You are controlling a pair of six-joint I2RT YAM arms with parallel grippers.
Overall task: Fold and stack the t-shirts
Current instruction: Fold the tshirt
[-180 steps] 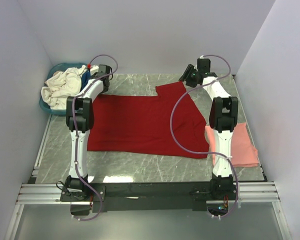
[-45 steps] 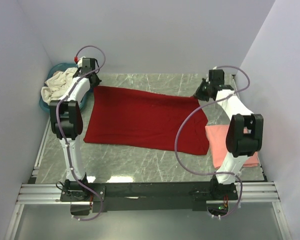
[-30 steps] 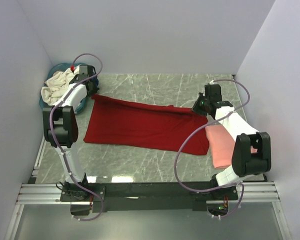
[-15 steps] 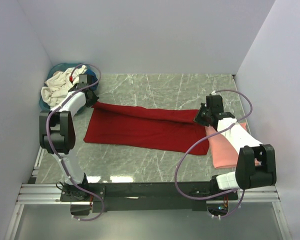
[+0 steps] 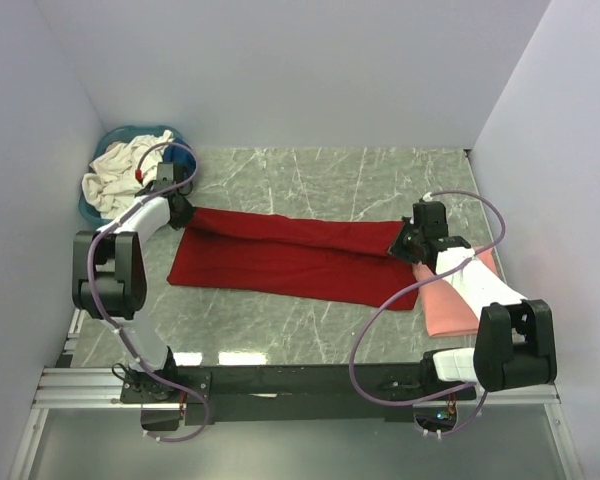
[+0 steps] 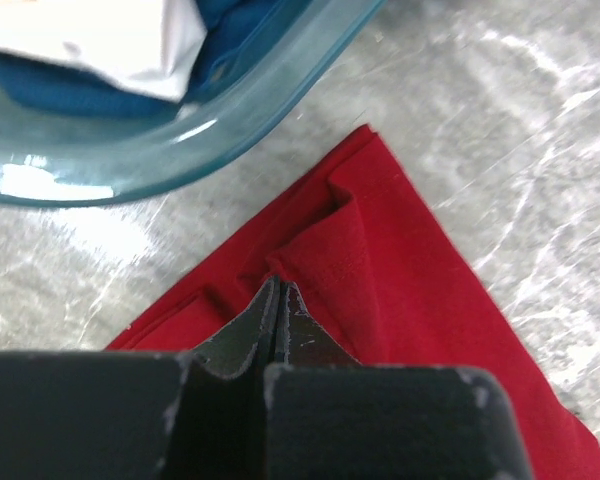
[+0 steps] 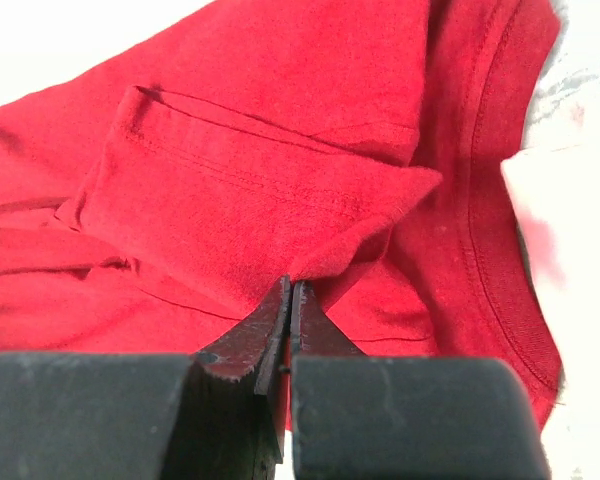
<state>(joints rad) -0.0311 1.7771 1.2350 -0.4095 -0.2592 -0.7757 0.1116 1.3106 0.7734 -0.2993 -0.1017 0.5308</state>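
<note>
While pinching the red shirt (image 5: pixel 290 255) at both ends, mid-fold by the look of it: lengthwise fold, far edge doubled over the body. On the left, left hand (image 5: pixel 180 212) clamped on a cloth corner just beside the basket (image 5: pixel 130 130). On the right, right hand (image 5: pixel 404 243) clamped on a sleeve fold at the collar end, near the folded pink shirt (image 5: pixel 460 300). Red shirt stretched as a long band across the table (image 5: pixel 310 170), near edge lying flat.

Next move, as judged: let go of both pinches together, about where they are. Needs matched release on both sides, else a skewed crease. Watch the right end: touching or overlapping the pink shirt, cannot tell which, so some risk of dragging it. Probably more folds after that, then stacking. Plus a white shirt (image 5: pixel 115 170) waiting in the basket.

View differences:
- From top: whole layout, both arms, band shape. Finger state not readable.
- From left wrist: fingers fully together with a red pleat between. Also a blue shirt (image 6: pixel 40 95) under the white one, plainly visible from above too.
- From right wrist: sleeve hem stitching and collar (image 7: pixel 480 200). Pale cloth at right edge of frame, washed out.
</note>
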